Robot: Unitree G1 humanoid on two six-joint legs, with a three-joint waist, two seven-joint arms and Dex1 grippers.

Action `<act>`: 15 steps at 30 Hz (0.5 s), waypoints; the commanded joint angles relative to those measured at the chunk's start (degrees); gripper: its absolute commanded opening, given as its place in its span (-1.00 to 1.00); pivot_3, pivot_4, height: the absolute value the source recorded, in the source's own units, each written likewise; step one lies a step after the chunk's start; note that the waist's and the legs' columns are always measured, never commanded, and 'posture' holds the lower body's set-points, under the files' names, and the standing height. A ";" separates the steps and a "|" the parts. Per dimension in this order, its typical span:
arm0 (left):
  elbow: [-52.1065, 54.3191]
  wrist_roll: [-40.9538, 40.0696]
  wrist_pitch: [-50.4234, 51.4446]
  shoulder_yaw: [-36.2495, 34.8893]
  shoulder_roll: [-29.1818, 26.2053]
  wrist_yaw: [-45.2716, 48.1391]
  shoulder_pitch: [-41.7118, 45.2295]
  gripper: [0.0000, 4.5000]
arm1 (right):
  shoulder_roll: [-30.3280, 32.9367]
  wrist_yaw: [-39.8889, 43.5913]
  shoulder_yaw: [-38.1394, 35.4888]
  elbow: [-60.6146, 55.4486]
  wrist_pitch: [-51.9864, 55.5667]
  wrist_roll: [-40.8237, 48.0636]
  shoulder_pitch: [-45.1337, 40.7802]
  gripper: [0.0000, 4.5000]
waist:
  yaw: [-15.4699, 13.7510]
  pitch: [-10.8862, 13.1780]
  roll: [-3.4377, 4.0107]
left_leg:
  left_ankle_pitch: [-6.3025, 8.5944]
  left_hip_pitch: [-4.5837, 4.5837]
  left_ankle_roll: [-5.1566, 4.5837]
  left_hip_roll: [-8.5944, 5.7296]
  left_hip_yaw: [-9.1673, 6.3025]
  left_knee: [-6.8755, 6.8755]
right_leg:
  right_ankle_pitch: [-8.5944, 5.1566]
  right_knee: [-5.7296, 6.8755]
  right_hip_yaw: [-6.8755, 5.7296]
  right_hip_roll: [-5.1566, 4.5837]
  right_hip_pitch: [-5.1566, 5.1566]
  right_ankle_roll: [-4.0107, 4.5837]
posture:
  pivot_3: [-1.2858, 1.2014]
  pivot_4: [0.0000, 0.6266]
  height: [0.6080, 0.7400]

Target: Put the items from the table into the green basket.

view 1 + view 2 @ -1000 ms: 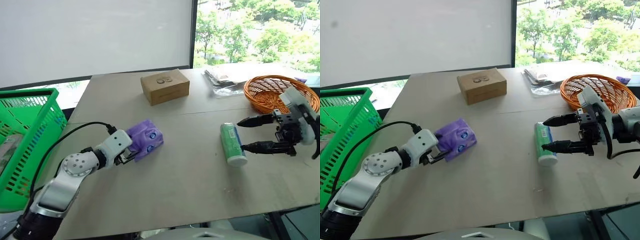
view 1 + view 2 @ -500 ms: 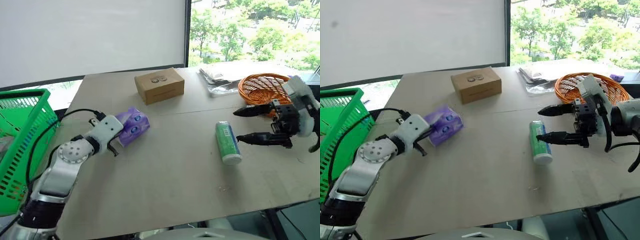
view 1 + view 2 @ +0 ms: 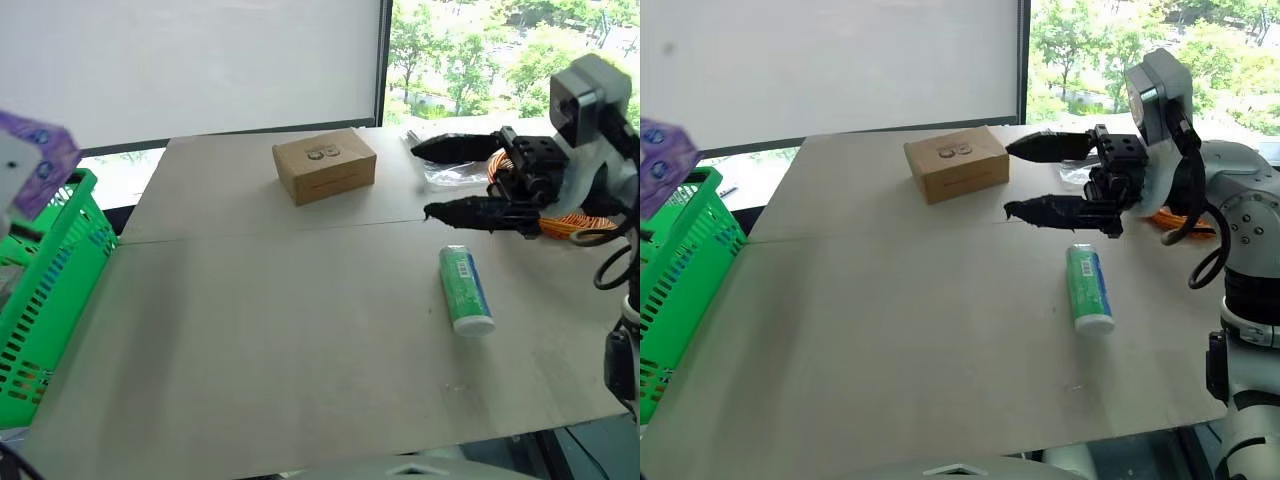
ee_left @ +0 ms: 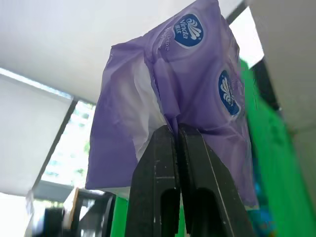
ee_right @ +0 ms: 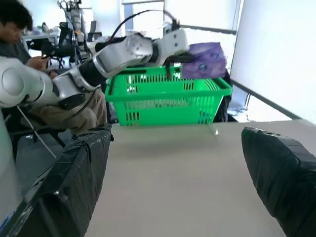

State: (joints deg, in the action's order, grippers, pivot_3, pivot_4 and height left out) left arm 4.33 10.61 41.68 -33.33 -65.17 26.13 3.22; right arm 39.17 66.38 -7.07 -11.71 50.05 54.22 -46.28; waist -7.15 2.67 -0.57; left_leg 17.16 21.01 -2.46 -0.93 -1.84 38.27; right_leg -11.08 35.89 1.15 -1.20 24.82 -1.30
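The basket (image 3: 45, 300) is standing off the table's (image 3: 300, 340) left edge, with the packet (image 3: 40, 160) hanging above its rim. On the table, a box (image 3: 325, 166) is sitting toward the back, the cylinder (image 3: 466, 290) lying to the right, a wicker bowl (image 3: 575, 222) sitting behind it.

Grey-beige table (image 3: 250, 330); on it green-and-blue cylinder (image 3: 466, 289); cardboard box (image 3: 324, 166); orange basket (image 3: 585, 222)

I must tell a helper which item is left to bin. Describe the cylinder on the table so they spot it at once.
On the grey-beige table, look toward its right side, nearer than the orange wicker basket. The cylinder lies flat there, green-and-blue labelled with a white end, unlike the brown cardboard box.
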 commanded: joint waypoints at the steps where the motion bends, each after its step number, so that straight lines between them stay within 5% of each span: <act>1: -2.83 1.96 -3.76 -5.95 -2.89 0.08 -1.58 -0.99 | -0.48 0.88 -0.55 0.08 -2.43 0.00 -1.00 1.00 | -0.75 -0.08 -0.14 | 0.07 0.05 -0.09 -0.01 -0.10 0.00 | 0.00 -0.01 -0.06 -0.06 -0.01 0.00 | 0.26 -1.00 1.00; 3: -4.06 0.60 -4.88 -6.50 -2.27 1.27 -1.80 -0.99 | -1.20 0.51 -0.72 0.14 -2.51 0.56 -1.34 1.00 | -1.89 -0.12 -0.19 | 0.07 0.08 -0.07 -0.11 -0.20 0.02 | 0.01 -0.01 -0.10 -0.21 -0.02 0.00 | 0.26 -1.00 1.00; 12: -6.99 -2.32 -8.47 -2.25 -0.22 -0.54 5.61 0.86 | 1.39 -1.36 -0.18 -0.06 -4.12 -4.39 3.09 1.00 | -4.09 -0.53 -0.81 | 0.18 0.19 0.22 -0.23 -0.35 0.06 | 0.03 0.02 -0.33 -0.49 -0.02 0.01 | 0.23 -1.00 1.00; 15: -4.16 -11.34 -8.24 -1.51 4.14 2.42 15.04 0.91 | 6.14 -3.46 3.89 -0.55 -6.97 -13.63 8.64 1.00 | -4.91 -0.69 -1.02 | 0.18 0.26 0.23 -0.27 -0.32 0.08 | 0.03 0.01 -0.48 -0.63 0.00 0.01 | 0.22 -1.00 1.00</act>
State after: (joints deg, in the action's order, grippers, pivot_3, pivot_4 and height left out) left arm -3.32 3.69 34.03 -34.27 -61.19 27.32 15.65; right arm 44.22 64.10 -4.16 -11.38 44.84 44.35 -38.43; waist -12.06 1.98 -1.60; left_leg 17.34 21.31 -2.23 -1.23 -2.16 38.38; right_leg -11.05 35.89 0.55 -1.92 24.84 -1.29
